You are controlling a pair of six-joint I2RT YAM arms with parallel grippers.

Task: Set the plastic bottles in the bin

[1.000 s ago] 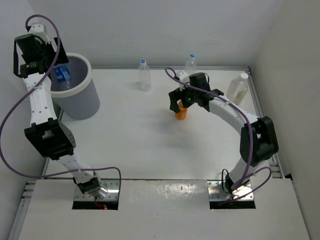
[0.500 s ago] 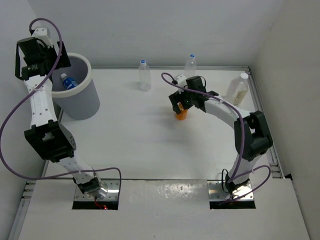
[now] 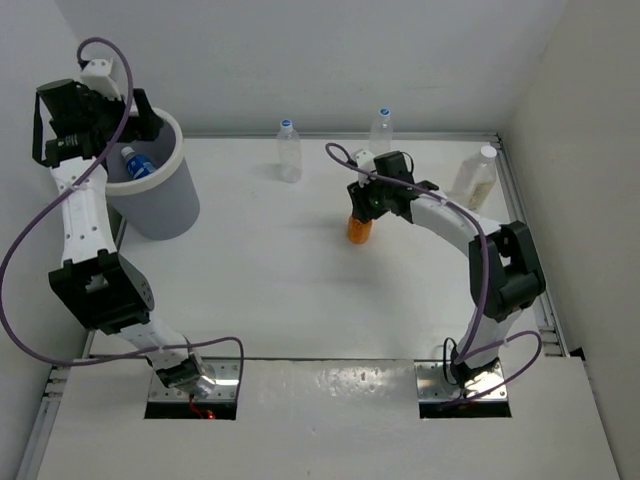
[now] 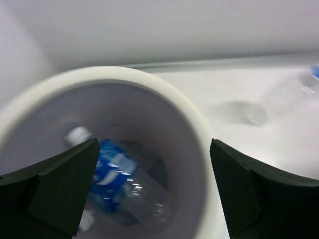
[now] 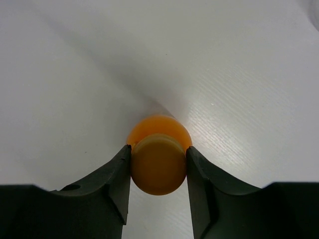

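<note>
On table (image 3: 260, 265), right gripper (image 5: 158, 150) clamps orange bottle (image 5: 158, 172).

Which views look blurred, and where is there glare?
Left wrist: the bin and the blue-labelled bottle inside it are blurred. Right wrist: the orange bottle is fairly sharp, with sheen on the table. Top external: sharp, glare on the near panel.

The right fingers (image 5: 112, 186) have closed on the orange bottle (image 5: 158, 167) (at its cap).
</note>
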